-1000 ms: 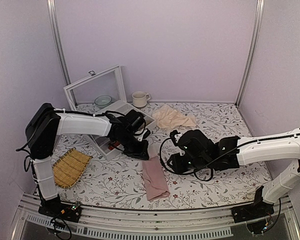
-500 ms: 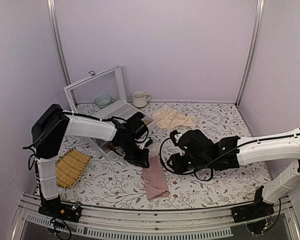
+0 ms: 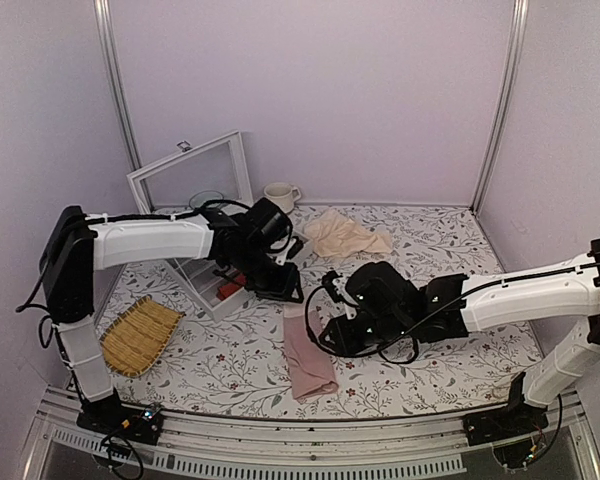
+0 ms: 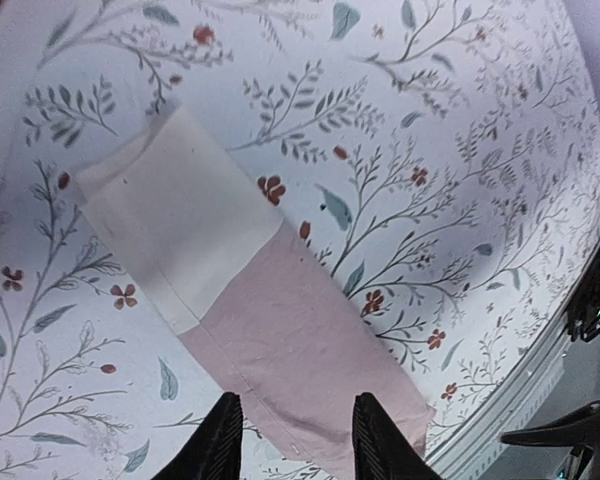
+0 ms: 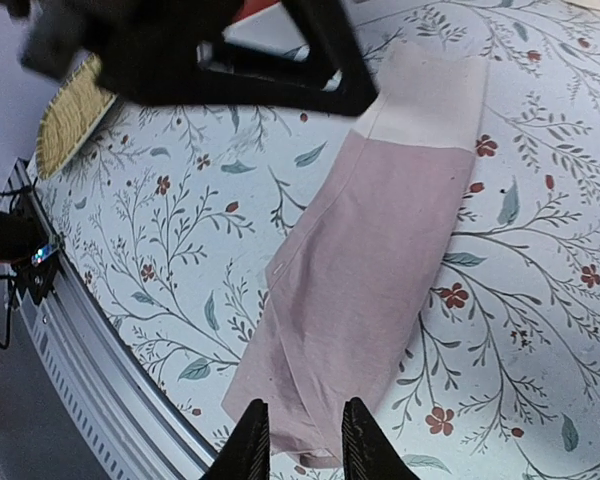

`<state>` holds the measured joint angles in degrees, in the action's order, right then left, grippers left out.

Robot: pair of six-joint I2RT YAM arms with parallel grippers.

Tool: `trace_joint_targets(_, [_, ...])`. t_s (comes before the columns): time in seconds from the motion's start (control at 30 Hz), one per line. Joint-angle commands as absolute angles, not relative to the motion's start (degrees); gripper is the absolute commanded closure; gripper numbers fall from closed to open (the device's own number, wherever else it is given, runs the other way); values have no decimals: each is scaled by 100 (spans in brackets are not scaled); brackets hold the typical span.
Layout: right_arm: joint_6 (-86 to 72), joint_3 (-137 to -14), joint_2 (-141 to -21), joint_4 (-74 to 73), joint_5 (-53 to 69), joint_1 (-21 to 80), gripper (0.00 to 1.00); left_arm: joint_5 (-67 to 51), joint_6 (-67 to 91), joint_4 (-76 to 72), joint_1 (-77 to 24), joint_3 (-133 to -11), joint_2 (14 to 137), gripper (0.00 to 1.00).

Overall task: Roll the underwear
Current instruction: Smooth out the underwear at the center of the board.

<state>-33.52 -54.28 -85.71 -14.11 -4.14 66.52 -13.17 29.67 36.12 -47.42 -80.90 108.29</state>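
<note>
No legible writing on the underwear (image 4: pixel 310 350): just one tiny dark speck on the cream-white waistband (image 4: pixel 180 225), too small to read. No brand or label readable anywhere else either.

Folded lengthwise into a narrow flat strip, dusty pink over most of its length, with the waistband as a pale block at one end. Faint stitched seam along one long edge of the pink part. Lying flat and unrolled on the floral-printed surface (image 3: pixel 450 365), near the front centre between the two arms. Waistband end pointing away from the arm bases, pink end towards the near edge.

Left end effector (image 4: pixel 298 445) poised above the strip near the waistband end, fingers spread and gripping nothing, pink fabric showing below the gap. Right end effector (image 5: pixel 302 445) likewise spread and empty, above the pink stretch, coming in from the strip's right side in the top view.

Elsewhere on the surface: woven bamboo tray (image 3: pixel 140 335) at the left, plain beige cloth (image 3: pixel 345 237) crumpled at the back, cream mug (image 3: pixel 278 197) beside a white case (image 3: pixel 195 170) with its glazed lid raised.
</note>
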Motion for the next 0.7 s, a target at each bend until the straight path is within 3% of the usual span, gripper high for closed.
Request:
trace_joint_targets(0.0, [-3255,-5736,-9249,-1173,224,6865,78,-1077,3080,3811,-4439,-8194,10224,62])
trace_joint_targets(0.27, [-3231,-5983,-9925,-860,722,7036,88,-1186,3146,3566,-3686,-7619,9548,61])
trace_joint_targets(0.47, [-3016,-6517,-10658,-1026,995,7233,92,-1168,3202,3537,-3521,-7397,9352,61])
trace_joint_targets(0.67, [-3130,-6292,-10773,-973,867,7229,92,-1148,3275,3481,-3477,-7190,9214,61])
